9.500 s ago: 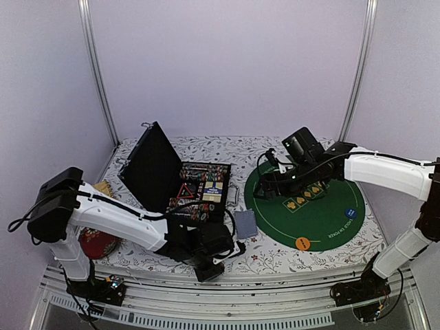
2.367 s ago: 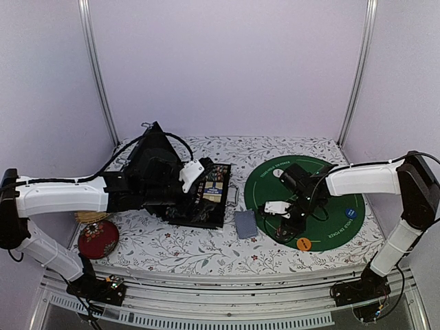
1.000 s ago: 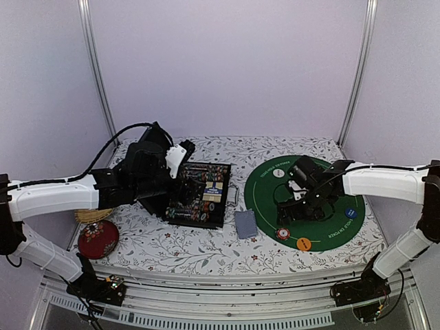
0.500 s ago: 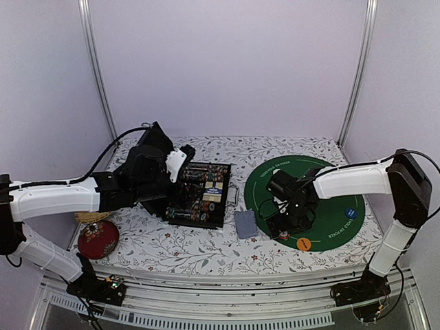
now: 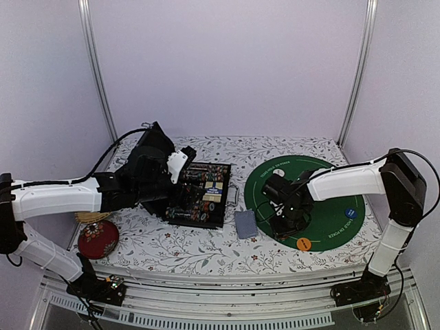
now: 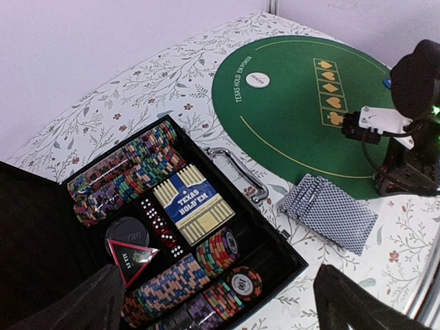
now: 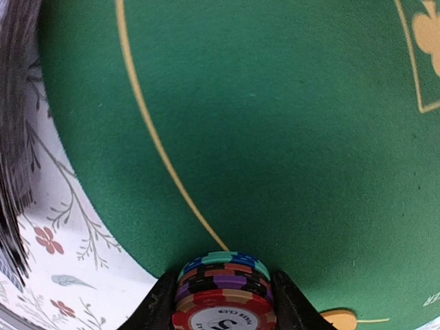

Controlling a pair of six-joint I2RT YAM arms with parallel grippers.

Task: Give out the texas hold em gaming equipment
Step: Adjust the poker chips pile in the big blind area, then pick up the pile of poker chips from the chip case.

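The open black case [image 5: 199, 199] is taking up the left-centre of the desk [image 5: 192, 251]. Its raised lid [image 5: 152, 155] is standing as a wall along its left side, and the left arm [image 5: 62, 196] is hanging over the trays. The card deck [image 5: 245, 223] is lying just beside the green mat's [image 5: 323, 185] left edge, narrowing the lane between case and mat. The right arm [image 5: 344, 180] is reaching across the mat's middle, the right gripper [image 5: 283, 228] hanging down at the near-left rim with the orange disc [image 5: 303, 243] close beside it. The mat's far part is lying open around the white disc [image 5: 278, 172]. A bare strip is running along the desk's near edge, a red round pad [image 5: 97, 239] sitting at its left end.
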